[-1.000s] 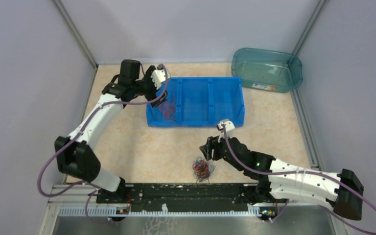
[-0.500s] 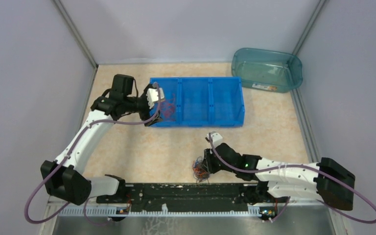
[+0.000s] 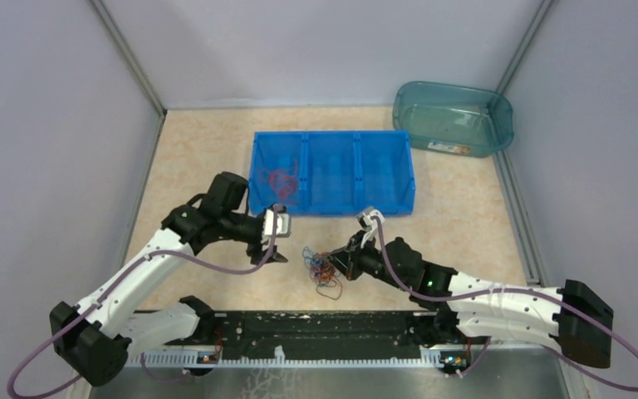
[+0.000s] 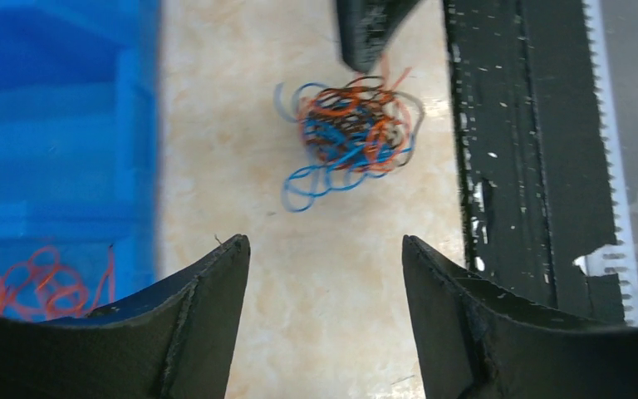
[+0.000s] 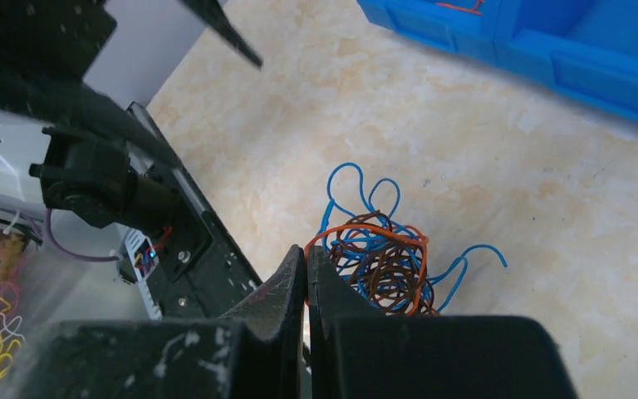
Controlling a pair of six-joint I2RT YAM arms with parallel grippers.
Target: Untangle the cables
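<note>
Cables (image 4: 353, 133): thin orange, blue and black loops, balled on speckled tabletop (image 4: 299, 332).
Left end effector (image 4: 324, 249): black fingers spread, released.
Right end effector (image 5: 306, 262): clenched, pinching an orange loop.

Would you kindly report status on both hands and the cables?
Left hand open, short of tangle. Right hand shut on tangle. Red bunch in blue bin. Path clear.

Top: we look down from above and behind the arm bases, taking in the whole beige marbled tabletop (image 3: 208, 162) | Left wrist: we look down, close, between the left gripper (image 4: 322, 243) fingers | Right wrist: closer still, along the right gripper (image 5: 307, 252) | Shared by all: tangle of thin orange, blue and black wires (image 3: 321, 268), blue plastic three-compartment bin (image 3: 341, 205).
</note>
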